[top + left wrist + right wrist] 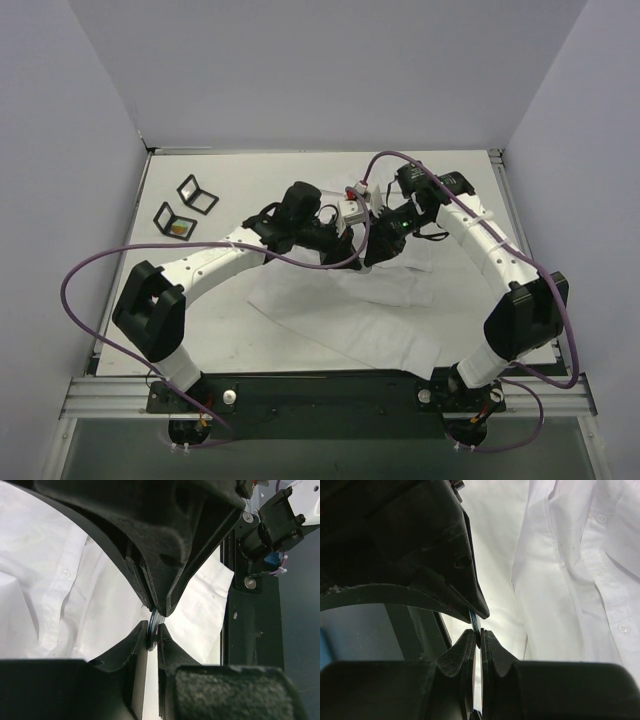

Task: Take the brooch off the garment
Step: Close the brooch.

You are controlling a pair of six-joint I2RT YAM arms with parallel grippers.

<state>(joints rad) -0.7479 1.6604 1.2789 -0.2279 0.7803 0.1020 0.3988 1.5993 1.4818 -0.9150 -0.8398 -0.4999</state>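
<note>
The garment point(350, 320) is a white shirt lying crumpled on the table under both grippers. Its button placket shows in the left wrist view point(60, 580) and in the right wrist view point(580, 580). The brooch point(153, 629) is a thin bluish metal disc seen edge-on, also in the right wrist view point(475, 622). My left gripper point(152, 636) is shut on its lower edge. My right gripper point(478, 637) is shut on the opposite edge. The two grippers meet tip to tip above the shirt, left point(350, 243) and right point(372, 247). The brooch shows as a small pale disc between them in the top view.
Two small open black boxes point(197, 193) point(175, 222) stand at the table's back left, the nearer one with something orange inside. Purple cables loop off both arms. Grey walls enclose the table on three sides.
</note>
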